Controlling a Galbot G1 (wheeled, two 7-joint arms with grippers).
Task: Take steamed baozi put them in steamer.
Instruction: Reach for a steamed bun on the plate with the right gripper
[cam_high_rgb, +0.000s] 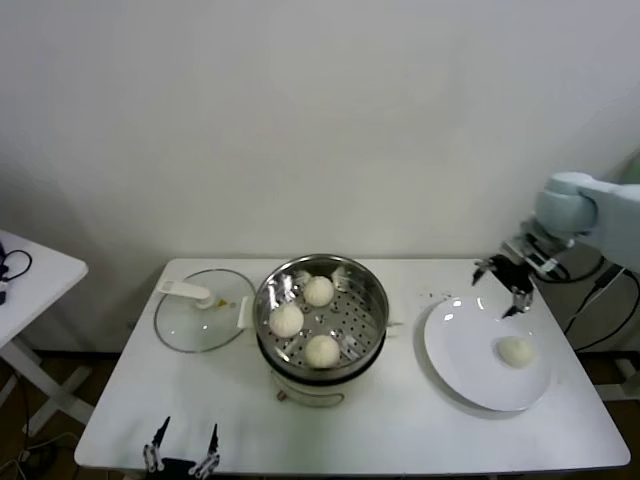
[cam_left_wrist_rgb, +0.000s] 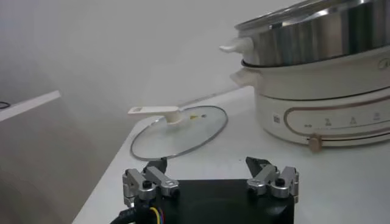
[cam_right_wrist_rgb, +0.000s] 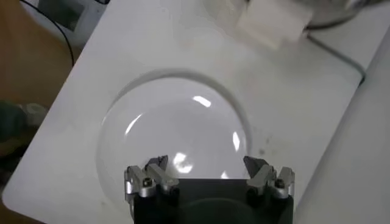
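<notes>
My right gripper (cam_high_rgb: 499, 287) hangs released above the plate (cam_high_rgb: 455, 345); I should descend centred over the last baozi (cam_high_rgb: 516, 351), then close gently.

Standing against plain white wall (cam_high_rgb: 320, 110), white bench (cam_high_rgb: 400, 420) with rounded corners. Sitting at far left, second white table (cam_high_rgb: 30, 275) on crossed legs. Black cables (cam_high_rgb: 590, 300) hanging at right. Even, soft lighting.

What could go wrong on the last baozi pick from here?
1. The right gripper hangs open above the far rim of the plate, off from the last baozi; its wrist view doesn't show the bun, so the descent could miss.
2. The bun is round on a smooth plate; a fingertip nudge could roll it.
3. Three buns already fill the steamer; a drop could hit one.
</notes>
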